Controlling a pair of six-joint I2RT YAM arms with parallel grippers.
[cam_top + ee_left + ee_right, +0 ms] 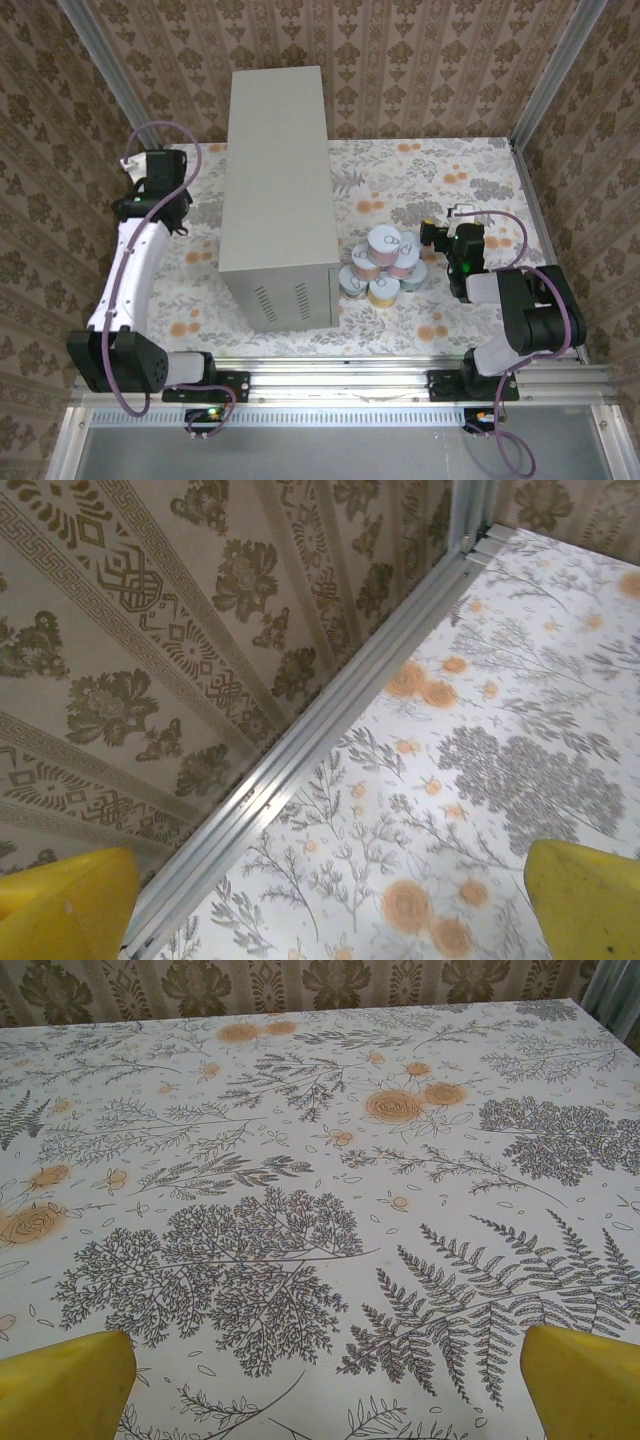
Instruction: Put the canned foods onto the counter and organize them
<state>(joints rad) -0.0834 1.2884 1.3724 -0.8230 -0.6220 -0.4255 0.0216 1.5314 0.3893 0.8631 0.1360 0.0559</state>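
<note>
Several canned foods (384,264) stand stacked in a tight cluster on the floral floor, just right of the counter's front corner; pink, teal and yellow-orange labels show under white lids. The counter (279,180) is a tall grey-beige box with vent slots low on its front, and its flat top is bare. My right gripper (452,232) hovers just right of the cans; its wrist view has the gripper (325,1390) open over bare floor. My left gripper (158,168) is left of the counter near the wall, and the gripper (330,920) is open with nothing between its yellow fingertips (62,908).
Patterned walls enclose the floral floor (440,170). An aluminium rail (300,760) runs along the base of the left wall. A metal rail (350,380) crosses the near edge by the arm bases. Open floor lies behind and to the right of the cans.
</note>
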